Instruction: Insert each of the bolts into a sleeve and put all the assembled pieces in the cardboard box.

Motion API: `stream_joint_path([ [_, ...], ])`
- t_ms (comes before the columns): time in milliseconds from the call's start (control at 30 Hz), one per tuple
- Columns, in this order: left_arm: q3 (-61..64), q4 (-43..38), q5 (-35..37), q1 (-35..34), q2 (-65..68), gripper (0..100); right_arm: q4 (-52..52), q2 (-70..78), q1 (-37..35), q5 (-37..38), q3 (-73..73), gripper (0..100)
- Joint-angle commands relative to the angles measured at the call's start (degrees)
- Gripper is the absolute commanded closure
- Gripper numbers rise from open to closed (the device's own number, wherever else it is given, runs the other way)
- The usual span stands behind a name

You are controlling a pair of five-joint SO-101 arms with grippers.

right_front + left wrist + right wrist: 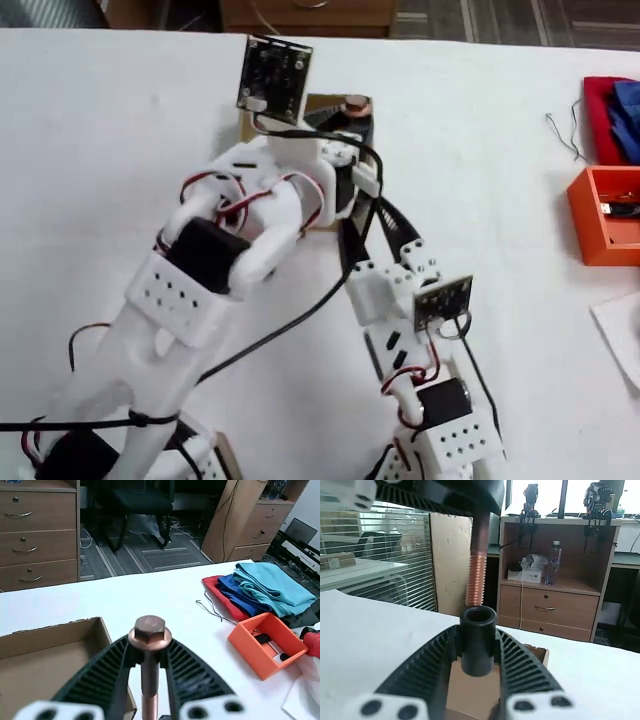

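Note:
My left gripper (149, 647) is shut on a copper bolt (149, 630) just under its hex head, with the shaft pointing down. My right gripper (478, 632) is shut on a black sleeve (478, 640), held upright with its bore open at the top. The bolt's threaded tip (475, 582) hangs right above the sleeve's mouth, close to touching it. Both sit over the open cardboard box (40, 660), whose floor (470, 687) shows behind the sleeve. In the high view the bolt head (356, 103) shows past the left gripper (348, 125) over the box (322, 102), and the right gripper (352, 215) comes in from below.
An orange box (603, 215) (267, 645) stands at the table's right side, with folded red and blue cloths (612, 115) (260, 587) behind it and a thin wire (565, 130) beside them. White paper (620, 335) lies at the right edge. The two arms meet over the cardboard box.

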Motion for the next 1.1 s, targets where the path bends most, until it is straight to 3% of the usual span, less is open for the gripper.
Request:
stream_joint_path([
  [0, -3.56, 0.18, 0.44, 0.44, -0.79, 97, -1.63, -0.48, -0.31, 0.35, 0.7, 97.8],
  [1067, 1.8, 0.26, -3.08, 0.0, -11.16, 97, 7.69, -0.48, -2.15, 0.7, 0.62, 97.8],
])
